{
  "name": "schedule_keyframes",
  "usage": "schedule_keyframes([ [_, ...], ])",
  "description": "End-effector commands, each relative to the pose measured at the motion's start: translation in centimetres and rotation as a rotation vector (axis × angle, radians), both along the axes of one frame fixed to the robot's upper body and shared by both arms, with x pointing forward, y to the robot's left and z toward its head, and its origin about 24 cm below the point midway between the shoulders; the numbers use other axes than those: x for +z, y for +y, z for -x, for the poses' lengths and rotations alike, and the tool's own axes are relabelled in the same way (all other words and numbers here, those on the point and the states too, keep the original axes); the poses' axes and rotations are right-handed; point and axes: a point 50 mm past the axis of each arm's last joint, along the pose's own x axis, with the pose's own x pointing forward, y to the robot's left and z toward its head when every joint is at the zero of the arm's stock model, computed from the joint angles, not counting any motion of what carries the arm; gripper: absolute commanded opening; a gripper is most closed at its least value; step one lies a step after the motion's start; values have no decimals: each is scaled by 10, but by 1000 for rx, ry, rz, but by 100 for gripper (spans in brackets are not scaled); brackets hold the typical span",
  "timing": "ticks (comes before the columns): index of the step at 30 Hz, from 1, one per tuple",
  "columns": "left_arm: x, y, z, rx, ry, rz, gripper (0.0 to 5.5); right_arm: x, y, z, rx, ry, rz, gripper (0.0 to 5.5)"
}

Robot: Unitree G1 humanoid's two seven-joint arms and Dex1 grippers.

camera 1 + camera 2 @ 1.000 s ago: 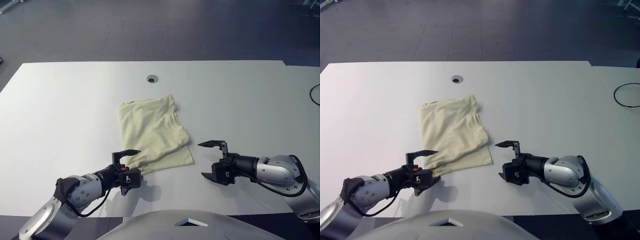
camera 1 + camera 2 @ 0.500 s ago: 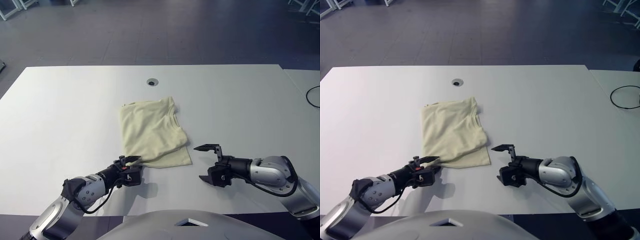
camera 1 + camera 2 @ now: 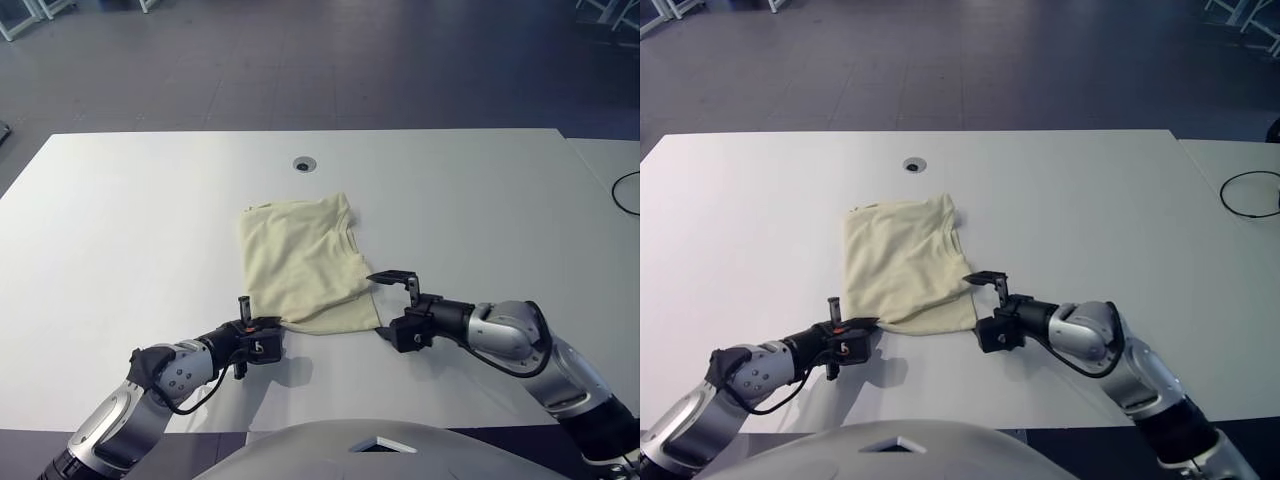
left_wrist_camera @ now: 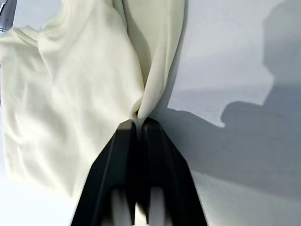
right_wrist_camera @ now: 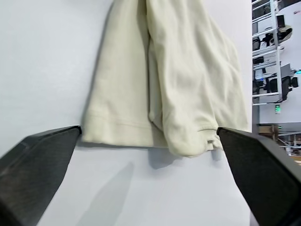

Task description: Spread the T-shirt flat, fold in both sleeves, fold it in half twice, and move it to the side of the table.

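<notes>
White table (image 3: 120,220) carries the pale yellow T-shirt (image 3: 300,260), lying half-folded just on my side of the cable grommet (image 3: 304,163). At the shirt's corner nearest me, left of that grommet, my left gripper (image 3: 262,326) was spread a second ago and now pinches the hem. My right gripper (image 3: 375,305), well apart earlier, has slid in with jaws spread astride the other near corner, so both corners look nearly secured for spreading.

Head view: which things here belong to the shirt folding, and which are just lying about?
Job: T-shirt; left gripper, shut on it; right gripper, open at its corner; table.
Lying about: round hole cover; black cable.
</notes>
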Motion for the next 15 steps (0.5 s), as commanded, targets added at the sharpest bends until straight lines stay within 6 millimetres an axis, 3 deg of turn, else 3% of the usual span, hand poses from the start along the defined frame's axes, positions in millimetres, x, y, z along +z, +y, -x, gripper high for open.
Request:
schedule_keyframes([
  [1, -16, 12, 12, 19, 184, -84, 1, -12, 0, -7, -35, -7, 35, 540],
  [6, -9, 8, 10, -19, 203, -75, 1, -17, 4, -13, -50, -33, 25, 540],
  [12, -5, 5, 11, -68, 237, -63, 1, -18, 10, -13, -19, -39, 10, 445],
  [15, -12, 8, 12, -70, 248, -66, 1, -15, 12, -9, -5, -32, -9, 394],
])
